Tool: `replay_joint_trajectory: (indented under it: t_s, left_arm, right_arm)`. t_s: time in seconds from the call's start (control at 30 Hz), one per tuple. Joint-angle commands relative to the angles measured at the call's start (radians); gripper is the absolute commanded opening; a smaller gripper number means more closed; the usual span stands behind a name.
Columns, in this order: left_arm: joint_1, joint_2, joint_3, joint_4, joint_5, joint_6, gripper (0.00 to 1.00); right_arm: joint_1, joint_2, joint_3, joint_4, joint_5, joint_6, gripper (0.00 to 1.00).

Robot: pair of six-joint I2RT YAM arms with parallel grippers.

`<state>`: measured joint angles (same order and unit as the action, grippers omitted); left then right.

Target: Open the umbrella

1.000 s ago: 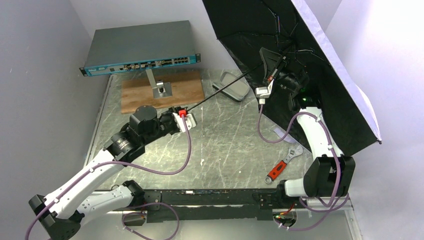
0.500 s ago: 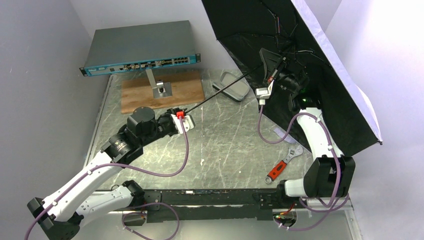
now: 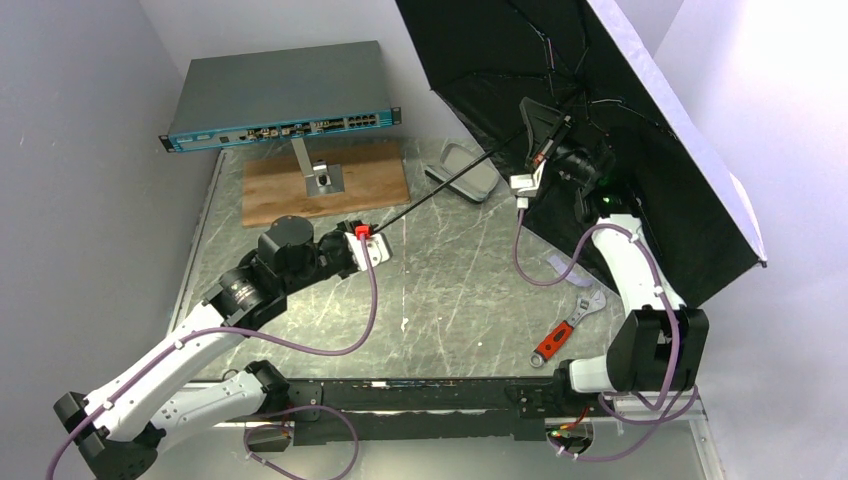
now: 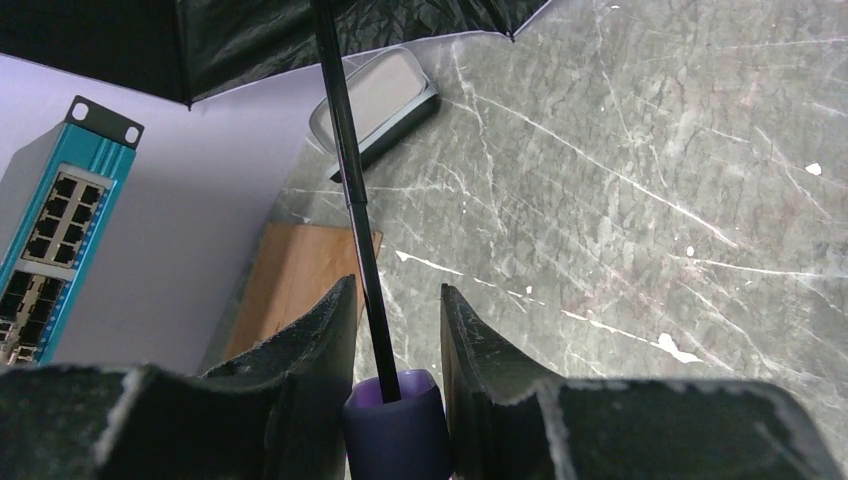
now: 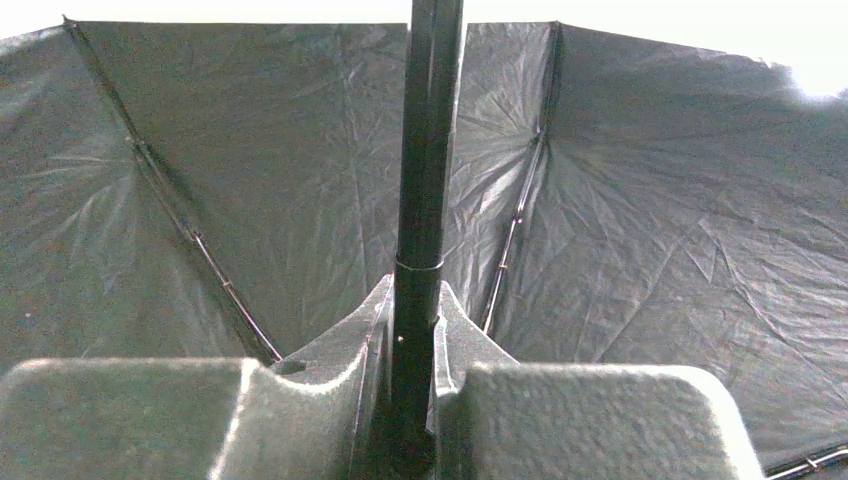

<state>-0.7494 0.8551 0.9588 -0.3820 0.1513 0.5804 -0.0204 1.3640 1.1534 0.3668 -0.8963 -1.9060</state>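
Our left tool [image 4: 397,300] grips the umbrella [image 3: 500,50] by its lavender handle [image 4: 395,432]. Our right tool [image 5: 413,300] clamps the shaft [image 5: 428,130] beneath the open canopy [image 5: 250,180]

Top view: we see a hard white wash at the upper right, bleaching the wall [image 3: 790,120] beside the umbrella [image 3: 480,60]
Table: we find a soft sheen on the table [image 3: 450,290], shadows faint
Left wrist view: we get the far tabletop sharp, the left fingers [image 4: 320,340] dark and soft
Right wrist view: we see the umbrella's black underside dim, a blown-out strip along the top, the right fingers [image 5: 590,410] blurred
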Motion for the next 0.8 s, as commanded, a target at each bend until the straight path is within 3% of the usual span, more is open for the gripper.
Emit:
replay_joint_trajectory:
  t_s: [0.0,0.27,0.5,0.77]
  left_arm:
    - [0.034,-0.097,-0.07,-0.778,-0.176,-0.085,0.0]
    - [0.033,-0.027,-0.014,-0.763,-0.124,-0.117,0.0]
    - [0.034,-0.054,-0.045,-0.762,-0.143,-0.111,0.0]
    - [0.034,-0.076,-0.065,-0.776,-0.148,-0.096,0.0]
  right_arm:
    - [-0.307,0.051,0.107,0.234,0.848,-0.095,0.14]
    - [-0.262,0.05,0.093,0.211,0.894,-0.102,0.14]
    - [-0.307,0.1,0.157,0.21,0.956,-0.099,0.25]
    - [-0.317,0.124,0.184,0.206,1.0,-0.08,0.23]
